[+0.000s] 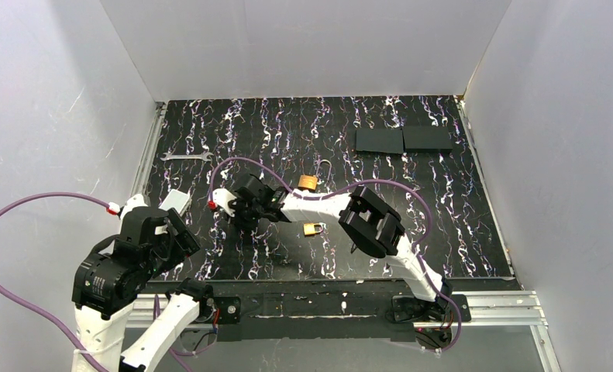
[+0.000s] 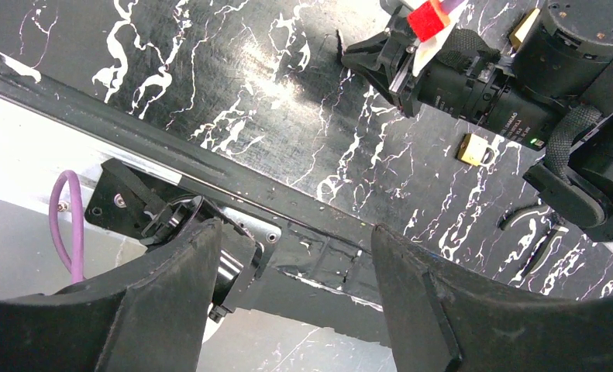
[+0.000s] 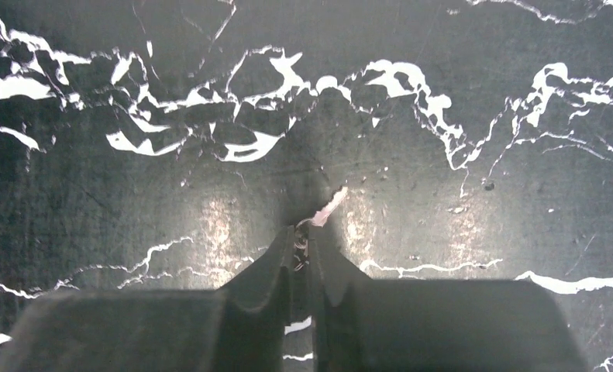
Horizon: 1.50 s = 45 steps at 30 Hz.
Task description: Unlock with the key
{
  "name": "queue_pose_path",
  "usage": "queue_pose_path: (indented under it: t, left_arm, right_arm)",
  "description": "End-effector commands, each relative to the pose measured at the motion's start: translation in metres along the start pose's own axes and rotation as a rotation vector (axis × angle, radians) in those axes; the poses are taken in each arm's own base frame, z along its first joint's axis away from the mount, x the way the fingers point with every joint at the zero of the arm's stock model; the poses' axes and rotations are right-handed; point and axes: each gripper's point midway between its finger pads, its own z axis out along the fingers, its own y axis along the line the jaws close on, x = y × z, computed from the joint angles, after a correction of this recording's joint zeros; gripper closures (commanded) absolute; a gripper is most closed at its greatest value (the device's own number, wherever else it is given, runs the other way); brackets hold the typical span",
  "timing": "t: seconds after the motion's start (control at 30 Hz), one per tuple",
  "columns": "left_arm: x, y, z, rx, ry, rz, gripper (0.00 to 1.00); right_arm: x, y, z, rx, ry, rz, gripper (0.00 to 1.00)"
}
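Left fingers (image 2: 419,302) spread wide, nothing held, hung over near left corner of surface (image 1: 442,232). Right fingers (image 3: 268,287) lowered onto surface left of middle, pinched nearly together on key (image 3: 326,209); pale tip seen poking past fingertips. Key judged light, stiff, thin, slippery on flat surface; best taken by rounded head, blade left free for keyhole. Nearer brass padlock (image 1: 314,229) just beside right wrist, farther brass padlock (image 1: 308,182) beyond it. Wrench (image 1: 187,156) toward far left corner.

A silver wrench (image 1: 187,156) lies near the worktop's (image 1: 442,232) far left corner. A flat dark mat (image 1: 379,140) lies just beside a second mat (image 1: 427,137) near the far right corner.
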Motion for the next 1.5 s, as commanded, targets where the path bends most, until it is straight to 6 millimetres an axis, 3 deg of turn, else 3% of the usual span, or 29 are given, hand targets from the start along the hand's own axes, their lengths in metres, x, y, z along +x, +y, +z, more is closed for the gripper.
queue_pose_path:
  t: [0.0, 0.07, 0.37, 0.6, 0.9, 1.17, 1.47]
  left_arm:
    - [-0.003, 0.007, -0.001, -0.031, -0.020, 0.008, 0.32]
    - [-0.003, 0.007, -0.001, -0.029, -0.021, 0.009, 0.32]
    - [-0.005, 0.005, -0.001, -0.020, -0.034, 0.004, 0.32]
    - [-0.007, 0.002, 0.000, 0.004, -0.048, -0.008, 0.32]
    - [-0.008, -0.030, -0.005, 0.192, -0.049, 0.037, 0.33]
    - [-0.031, -0.077, -0.024, 0.389, -0.098, -0.005, 0.32]
    - [-0.059, -0.135, -0.057, 0.683, -0.164, -0.067, 0.31]
  right_arm:
    - [0.040, 0.008, 0.018, -0.024, 0.084, 0.034, 0.92]
    - [0.041, 0.010, 0.017, -0.032, 0.086, 0.039, 0.99]
    - [0.031, 0.017, 0.006, -0.030, 0.073, 0.091, 0.99]
    - [-0.004, 0.019, -0.028, 0.008, -0.020, 0.159, 0.99]
    - [-0.039, 0.028, -0.074, 0.037, -0.170, 0.252, 0.99]
    - [-0.122, 0.016, -0.164, 0.119, -0.456, 0.323, 0.99]
    - [-0.197, 0.014, -0.279, 0.144, -0.781, 0.425, 0.99]
